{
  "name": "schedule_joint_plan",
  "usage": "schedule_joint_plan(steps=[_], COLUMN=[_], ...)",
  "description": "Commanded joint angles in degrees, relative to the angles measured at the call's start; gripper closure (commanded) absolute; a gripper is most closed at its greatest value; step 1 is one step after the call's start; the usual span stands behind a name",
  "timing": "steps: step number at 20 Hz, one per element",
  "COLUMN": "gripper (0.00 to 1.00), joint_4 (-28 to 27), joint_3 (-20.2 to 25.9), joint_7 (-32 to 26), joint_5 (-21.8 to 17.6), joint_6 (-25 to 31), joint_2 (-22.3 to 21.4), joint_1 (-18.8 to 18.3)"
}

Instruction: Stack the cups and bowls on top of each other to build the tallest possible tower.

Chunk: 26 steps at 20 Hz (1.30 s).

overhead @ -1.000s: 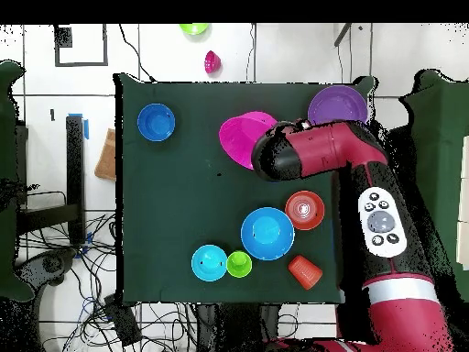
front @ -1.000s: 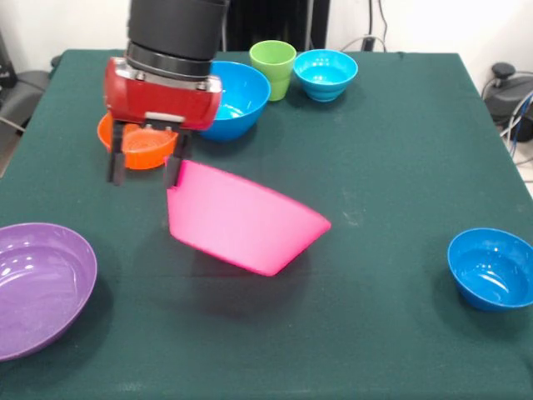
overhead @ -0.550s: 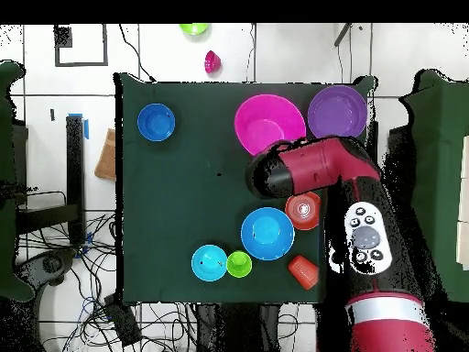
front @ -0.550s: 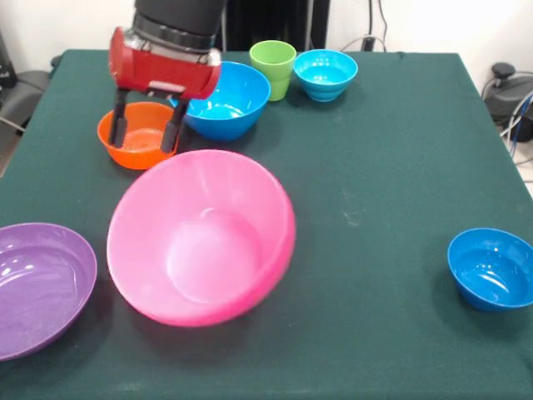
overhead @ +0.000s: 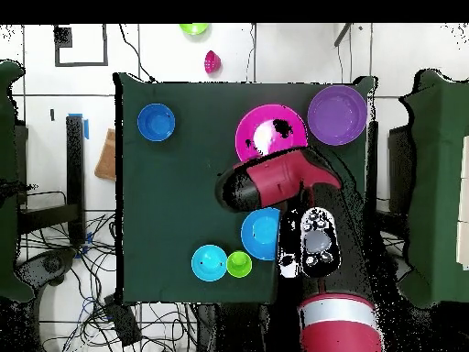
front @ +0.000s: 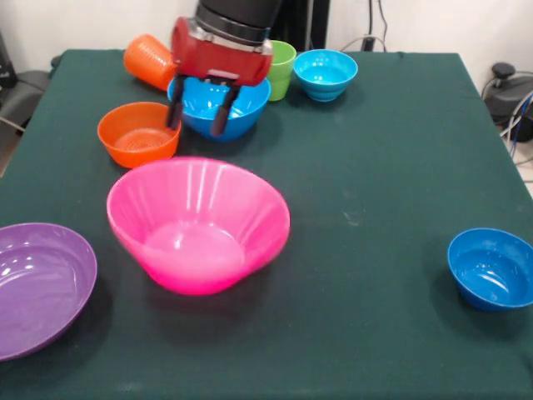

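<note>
Pink plastic fills the middle of the table: the huge pink bowl (front: 198,225) is seen upright on the green cloth (front: 375,150), free of any contact with the arm. The gripper (front: 200,108) is held above the pink bowl's far edge, short of the medium blue bowl (front: 241,112), its two dark fingers (front: 223,111) spread apart with nothing between them. The small orange bowl (front: 138,133) is set just beside the blue one, and the orange ribbed cup (front: 150,61) is found lying on its side behind them, partly hidden by the red wrist. The lime green cup (front: 281,65) and the small cyan bowl (front: 325,73) are placed side by side near the far edge. The large purple bowl (front: 37,283) is seen at one near corner and the small dark blue bowl (front: 491,268) well apart at the opposite side. Nothing is stacked on anything else.
</note>
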Motion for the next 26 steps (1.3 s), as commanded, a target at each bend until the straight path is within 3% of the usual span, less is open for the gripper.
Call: schedule_joint_plan(steps=[1, 5, 9, 11, 16, 20, 26], gripper=[0.0, 0.0, 0.0, 0.0, 0.0, 0.0, 0.0], joint_4=[2.25, 1.56, 4.23, 3.13, -0.48, -3.77, -3.89], joint_3=[-2.58, -0.7, 7.43, 9.18, 8.47, 5.74, 7.03], joint_7=[11.94, 7.88, 6.1, 3.34, -0.11, -1.03, -0.99], joint_5=[2.46, 3.92, 10.41, 10.09, 5.79, 0.69, -0.15], joint_6=[0.21, -0.07, -6.18, -6.78, -7.19, -9.23, -10.13], joint_2=[3.01, 2.87, 8.02, 10.43, 11.84, 11.03, 11.25], joint_1=[3.09, -0.06, -10.72, -12.87, -12.55, -9.95, -11.53])
